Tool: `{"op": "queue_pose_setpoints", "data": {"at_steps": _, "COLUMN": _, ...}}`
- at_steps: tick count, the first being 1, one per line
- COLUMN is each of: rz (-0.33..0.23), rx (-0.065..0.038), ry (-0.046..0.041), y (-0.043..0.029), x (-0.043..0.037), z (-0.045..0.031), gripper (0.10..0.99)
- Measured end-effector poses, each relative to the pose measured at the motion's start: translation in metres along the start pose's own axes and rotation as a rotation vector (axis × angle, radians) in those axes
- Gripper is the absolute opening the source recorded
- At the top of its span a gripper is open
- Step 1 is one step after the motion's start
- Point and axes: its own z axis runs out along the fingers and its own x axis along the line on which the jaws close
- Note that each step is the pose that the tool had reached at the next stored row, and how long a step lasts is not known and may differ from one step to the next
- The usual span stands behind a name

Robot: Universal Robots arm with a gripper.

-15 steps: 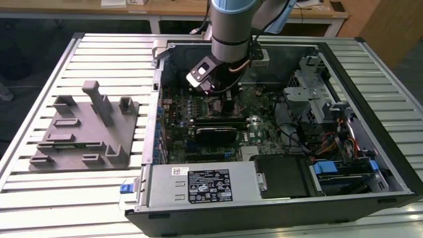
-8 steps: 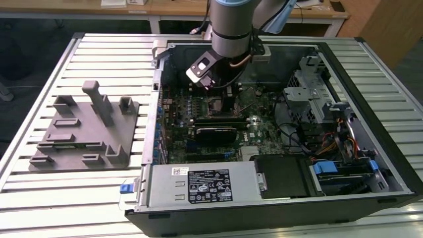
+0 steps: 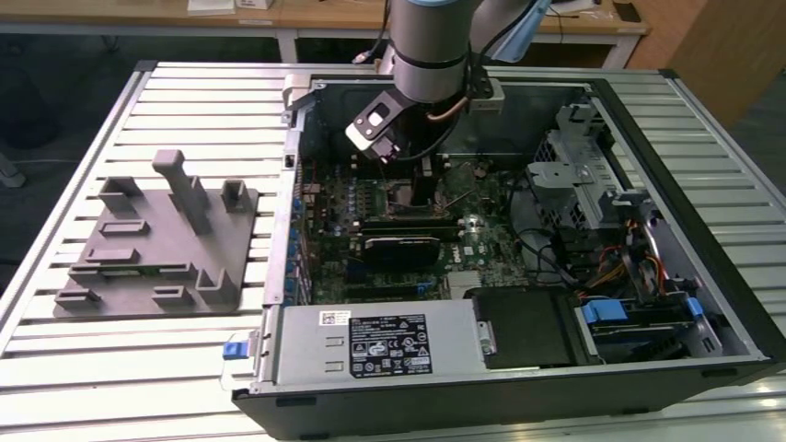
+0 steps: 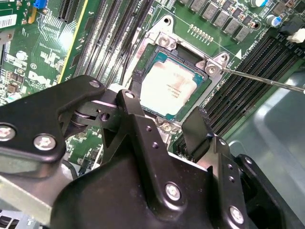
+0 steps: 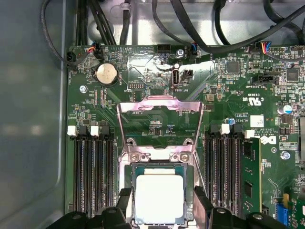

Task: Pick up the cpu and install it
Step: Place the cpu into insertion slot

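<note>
Table (image 3: pixel 74 368) carries the open computer case (image 3: pixel 491 410). On the motherboard (image 5: pixel 228 95), the socket load plate (image 5: pixel 159 110) stands raised. The cpu (image 5: pixel 159 198) lies flat in the socket. Jaws straddle it, open, seemingly clear of both edges. Judged step: jaws in place, about to grip. Withdrawal calls for a straight lift, chip held level.

Matt silvery metal tops the cpu (image 4: pixel 174 88); its socket frame (image 5: pixel 157 106) is shiny bare metal, the board (image 5: pixel 228 95) glossy green, the fingers (image 4: pixel 196 128) matt black, the bench (image 3: pixel 184 101) ribbed pale metal.
</note>
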Motion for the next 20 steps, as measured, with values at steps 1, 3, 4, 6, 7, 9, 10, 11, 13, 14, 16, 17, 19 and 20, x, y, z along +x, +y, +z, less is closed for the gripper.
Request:
{"op": "queue_pose_setpoints", "data": {"at_steps": 1, "rz": 0.000, "rx": 0.000, "ry": 0.0000, "y": 0.0000, "x": 0.0000, "z": 0.0000, "gripper": 0.616}}
{"op": "queue_pose_setpoints", "data": {"at_steps": 3, "rz": 0.000, "rx": 0.000, "ry": 0.0000, "y": 0.0000, "x": 0.0000, "z": 0.0000, "gripper": 0.537}}
{"op": "queue_pose_setpoints", "data": {"at_steps": 4, "rz": 0.000, "rx": 0.000, "ry": 0.0000, "y": 0.0000, "x": 0.0000, "z": 0.0000, "gripper": 0.471}}
{"op": "queue_pose_setpoints", "data": {"at_steps": 6, "rz": 0.000, "rx": 0.000, "ry": 0.0000, "y": 0.0000, "x": 0.0000, "z": 0.0000, "gripper": 0.412}}
{"op": "queue_pose_setpoints", "data": {"at_steps": 7, "rz": 0.000, "rx": 0.000, "ry": 0.0000, "y": 0.0000, "x": 0.0000, "z": 0.0000, "gripper": 0.357}}
{"op": "queue_pose_setpoints", "data": {"at_steps": 9, "rz": 0.000, "rx": 0.000, "ry": 0.0000, "y": 0.0000, "x": 0.0000, "z": 0.0000, "gripper": 0.298}}
{"op": "queue_pose_setpoints", "data": {"at_steps": 10, "rz": 0.000, "rx": 0.000, "ry": 0.0000, "y": 0.0000, "x": 0.0000, "z": 0.0000, "gripper": 0.239}}
{"op": "queue_pose_setpoints", "data": {"at_steps": 11, "rz": 0.000, "rx": 0.000, "ry": 0.0000, "y": 0.0000, "x": 0.0000, "z": 0.0000, "gripper": 0.239}}
{"op": "queue_pose_setpoints", "data": {"at_steps": 13, "rz": 0.000, "rx": 0.000, "ry": -0.0001, "y": 0.0000, "x": 0.0000, "z": 0.0000, "gripper": 0.122}}
{"op": "queue_pose_setpoints", "data": {"at_steps": 14, "rz": 0.000, "rx": 0.000, "ry": -0.0001, "y": 0.0000, "x": 0.0000, "z": 0.0000, "gripper": 0.122}}
{"op": "queue_pose_setpoints", "data": {"at_steps": 16, "rz": 0.000, "rx": 0.000, "ry": -0.0001, "y": 0.0000, "x": 0.0000, "z": 0.0000, "gripper": 0.106}}
{"op": "queue_pose_setpoints", "data": {"at_steps": 17, "rz": 0.000, "rx": 0.000, "ry": 0.0000, "y": 0.0000, "x": 0.0000, "z": 0.0000, "gripper": 0.106}}
{"op": "queue_pose_setpoints", "data": {"at_steps": 19, "rz": 0.000, "rx": 0.000, "ry": -0.0001, "y": 0.0000, "x": 0.0000, "z": 0.0000, "gripper": 0.106}}
{"op": "queue_pose_setpoints", "data": {"at_steps": 20, "rz": 0.000, "rx": 0.000, "ry": -0.0002, "y": 0.0000, "x": 0.0000, "z": -0.0002, "gripper": 0.106}}
